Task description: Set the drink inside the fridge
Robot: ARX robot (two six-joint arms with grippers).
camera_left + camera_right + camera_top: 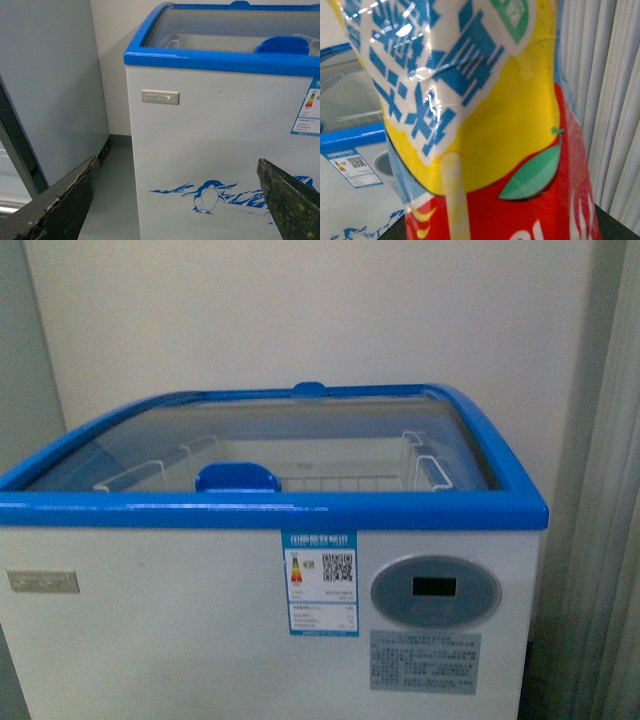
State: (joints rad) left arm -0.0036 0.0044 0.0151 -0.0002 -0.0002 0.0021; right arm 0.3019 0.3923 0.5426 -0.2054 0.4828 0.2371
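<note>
The fridge [270,510] is a white chest with a blue top rim and fills the front view. Its curved glass lid [300,430] lies shut over white wire baskets [430,468], with a blue handle [237,478] at the front edge. Neither arm shows in that view. In the left wrist view my left gripper [176,165] is open and empty, facing the fridge [225,140] front with its penguin decal [206,196]. The drink [485,125], with its blue, yellow and red label, fills the right wrist view. My right gripper [502,232] is shut on it. The cap is out of view.
A tall plain grey cabinet [50,90] stands left of the fridge, with a strip of grey floor [112,200] between them. Pale vertical curtain folds [605,100] hang to the right of the fridge [350,140]. A bare wall rises behind it.
</note>
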